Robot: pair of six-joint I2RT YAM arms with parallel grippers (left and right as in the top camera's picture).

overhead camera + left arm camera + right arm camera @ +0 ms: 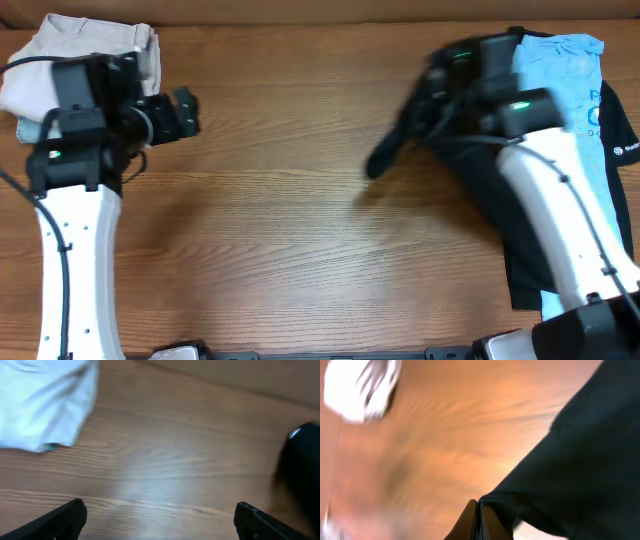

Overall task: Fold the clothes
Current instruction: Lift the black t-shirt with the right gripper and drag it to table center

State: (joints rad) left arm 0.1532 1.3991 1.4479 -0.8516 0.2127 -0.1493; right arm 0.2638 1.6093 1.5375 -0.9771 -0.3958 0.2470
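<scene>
Right pincer [479,520] clamped shut on black T-shirt [570,460] edge, far right of desk [300,250]. Left pincer [160,519] spread wide, empty, beside beige folded garment [100,50], far left.

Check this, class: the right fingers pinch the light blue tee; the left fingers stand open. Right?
No: the right wrist view shows the right fingers pinching the black T-shirt, not the light blue tee. The left fingers do stand open.
</scene>
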